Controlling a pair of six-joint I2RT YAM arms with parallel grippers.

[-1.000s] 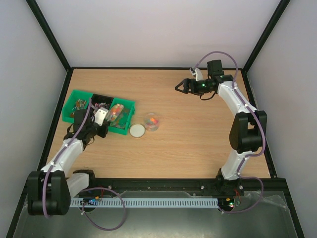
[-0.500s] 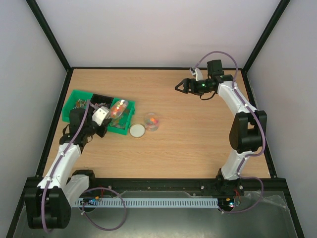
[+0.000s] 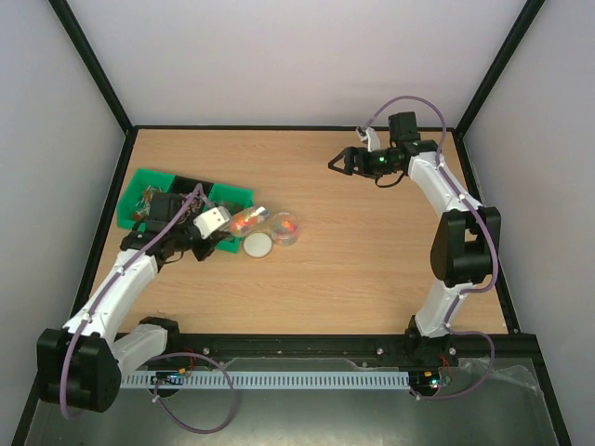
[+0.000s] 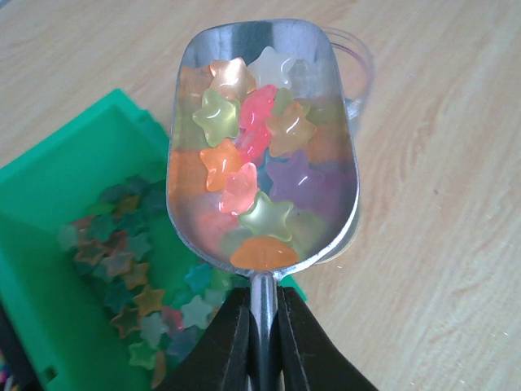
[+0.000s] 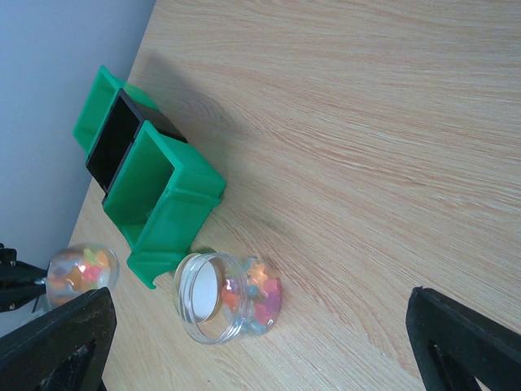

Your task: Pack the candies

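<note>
My left gripper (image 3: 226,223) is shut on the handle of a shiny metal scoop (image 3: 246,220). The scoop is heaped with star-shaped candies (image 4: 248,142) of mixed colours and hangs just left of the clear jar (image 3: 284,228). In the left wrist view the gripper (image 4: 263,326) clamps the thin handle, and the jar's rim (image 4: 361,61) shows past the scoop's (image 4: 262,147) tip. The jar (image 5: 232,297) holds a few candies (image 5: 259,300) at its bottom. More candies (image 4: 122,269) lie in the green bin (image 4: 49,204). My right gripper (image 3: 335,164) is open and empty, far back right.
A round whitish lid (image 3: 257,244) lies flat on the table beside the jar, towards me. The row of green and black bins (image 3: 158,190) stands at the left, also in the right wrist view (image 5: 151,183). The right gripper (image 5: 260,346) looks over bare wood.
My left arm has lifted the filled scoop out of the green bin and carried it right, up to the jar. The right arm has not moved.
</note>
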